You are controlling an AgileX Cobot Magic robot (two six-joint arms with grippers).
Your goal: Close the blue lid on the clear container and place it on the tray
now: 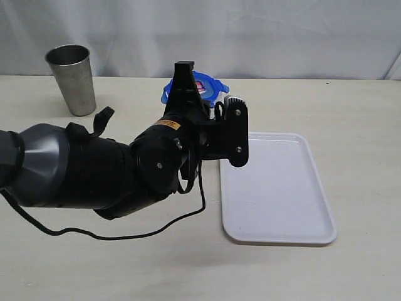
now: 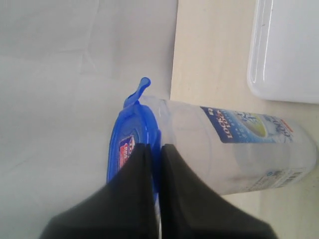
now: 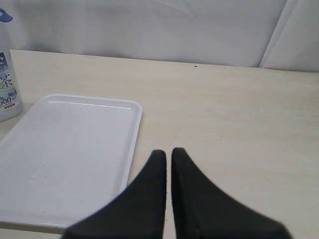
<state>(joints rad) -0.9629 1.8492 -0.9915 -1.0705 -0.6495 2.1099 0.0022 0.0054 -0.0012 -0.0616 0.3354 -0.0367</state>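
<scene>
Flanking the tray (image 2: 255,64) rim: clear container (image 2: 199,144)

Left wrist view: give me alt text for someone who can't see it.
The left tool, shut, meets the rim of the blue lid on the clear container, one flap sticking out. A corner of the tray lies nearby.

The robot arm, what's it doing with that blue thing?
The left gripper is shut, and its tips are against the rim of the blue lid. The lid sits on top of the clear container, with one flap sticking up. The container stands on the table beside the tray, not on it yet. The right gripper is also shut. It holds nothing and hovers over the table next to the tray. A steel cup stands off to the side.
</scene>
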